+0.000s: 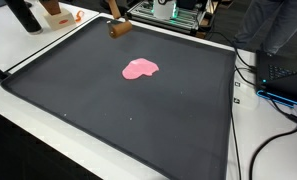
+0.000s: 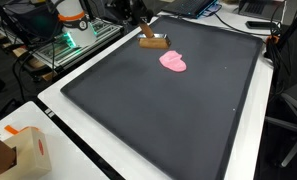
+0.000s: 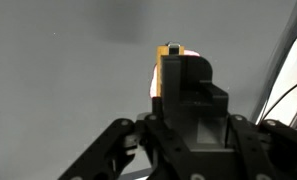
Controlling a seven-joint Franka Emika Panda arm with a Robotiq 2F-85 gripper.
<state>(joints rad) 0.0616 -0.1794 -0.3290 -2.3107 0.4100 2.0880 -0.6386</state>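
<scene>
So, end effector (image 2: 144, 32): squeezed together on the wooden roller's handle, so it won't drop.
Pink blob (image 1: 140, 68): flat on the black mat (image 1: 68, 100), near the roller.

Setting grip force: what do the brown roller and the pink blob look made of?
Brown roller: probably wood; matte tan, with hard, straight edges. Pink blob: seemingly soft, cloth or putty; it lies flat with an irregular outline and a matte surface.

A soft blob (image 1: 140, 68) is lying on the mat (image 1: 88, 120), which is covering the counter (image 1: 18, 45). A roller (image 1: 118, 28) is held in the gripper, above the mat.
</scene>
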